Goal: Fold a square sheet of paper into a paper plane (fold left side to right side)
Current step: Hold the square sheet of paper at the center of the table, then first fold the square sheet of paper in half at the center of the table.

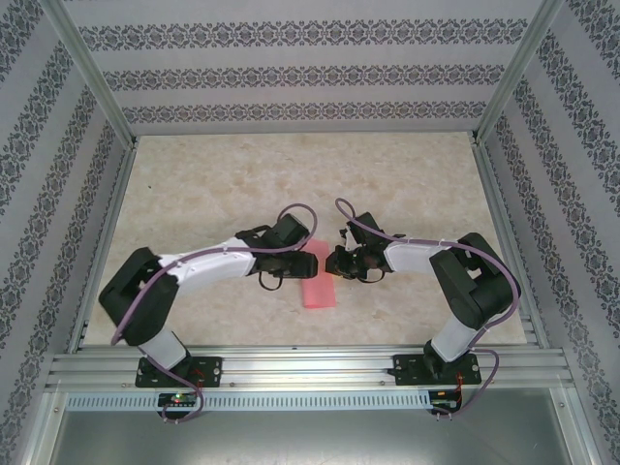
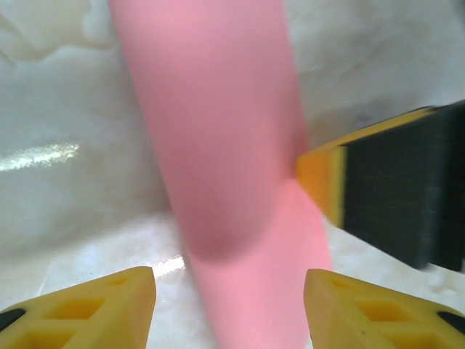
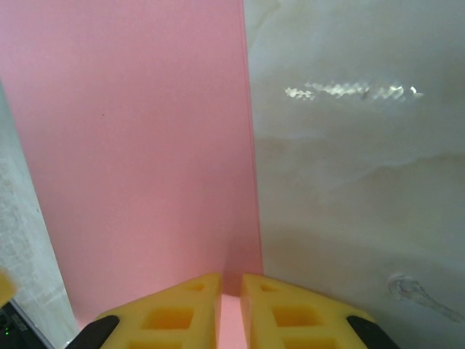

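Note:
The square sheet of paper (image 1: 320,293) lies folded into a narrow salmon-red strip between the two grippers. In the left wrist view the sheet of paper (image 2: 218,145) runs top to bottom as a blurred, slightly bulged band. My left gripper (image 2: 229,309) is open, its yellow fingers (image 2: 94,305) standing wide on either side of the strip without touching it. My right gripper (image 3: 231,285) is shut on the sheet of paper (image 3: 138,145) at its right edge, with pink showing in the thin slit between the tips. The right gripper's finger (image 2: 363,196) touches the strip's right side.
The marbled beige tabletop (image 1: 213,184) spreads around the paper. Patterned walls and metal frame posts (image 1: 92,68) close in the back and sides. An aluminium rail (image 1: 310,368) with both arm bases runs along the near edge. The grippers (image 1: 320,260) nearly meet above the paper.

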Robot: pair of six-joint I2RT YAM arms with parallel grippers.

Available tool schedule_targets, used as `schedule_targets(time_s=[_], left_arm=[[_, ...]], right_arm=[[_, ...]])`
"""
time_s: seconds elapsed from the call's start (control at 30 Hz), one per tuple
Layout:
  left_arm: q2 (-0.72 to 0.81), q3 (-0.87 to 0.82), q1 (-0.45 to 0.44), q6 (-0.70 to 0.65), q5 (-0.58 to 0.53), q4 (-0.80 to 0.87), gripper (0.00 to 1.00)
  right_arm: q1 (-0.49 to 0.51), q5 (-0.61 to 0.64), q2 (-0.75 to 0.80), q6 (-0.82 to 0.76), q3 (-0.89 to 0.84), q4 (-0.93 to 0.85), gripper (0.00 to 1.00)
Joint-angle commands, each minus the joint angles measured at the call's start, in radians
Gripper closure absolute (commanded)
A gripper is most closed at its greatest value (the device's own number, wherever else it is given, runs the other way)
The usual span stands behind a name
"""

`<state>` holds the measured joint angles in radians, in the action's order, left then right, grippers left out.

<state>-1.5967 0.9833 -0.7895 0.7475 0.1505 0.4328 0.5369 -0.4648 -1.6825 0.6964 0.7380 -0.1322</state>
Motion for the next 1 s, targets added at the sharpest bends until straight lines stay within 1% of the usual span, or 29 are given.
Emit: schedule_targets(time_s=[0.0, 0.1, 0.23, 0.43, 0.6, 0.8, 0.97], left_arm=[[0.083, -0.066, 0.042, 0.039, 0.090, -0.129, 0.47], [0.093, -0.093, 0.053, 0.064, 0.160, -0.222, 0.52], [0.045, -0.099, 0.055, 0.087, 0.232, -0.308, 0.55], [-0.023, -0.102, 0.055, 0.090, 0.259, -0.352, 0.58], [-0.062, -0.113, 0.055, 0.077, 0.243, -0.341, 0.59], [-0.101, -0.104, 0.056, 0.016, 0.192, -0.242, 0.62], [-0.117, -0.110, 0.065, -0.001, 0.175, -0.213, 0.63]], right_arm=[[0.011, 0.066, -0.044, -0.021, -0.009, -0.038, 0.83], [0.011, 0.068, -0.043, -0.022, -0.009, -0.040, 0.83], [0.011, 0.068, -0.043, -0.023, -0.006, -0.040, 0.83], [0.012, 0.068, -0.042, -0.023, -0.007, -0.043, 0.83], [0.012, 0.072, -0.043, -0.022, -0.006, -0.045, 0.83], [0.012, 0.077, -0.048, -0.025, -0.004, -0.051, 0.83], [0.012, 0.081, -0.051, -0.026, -0.003, -0.055, 0.83]])
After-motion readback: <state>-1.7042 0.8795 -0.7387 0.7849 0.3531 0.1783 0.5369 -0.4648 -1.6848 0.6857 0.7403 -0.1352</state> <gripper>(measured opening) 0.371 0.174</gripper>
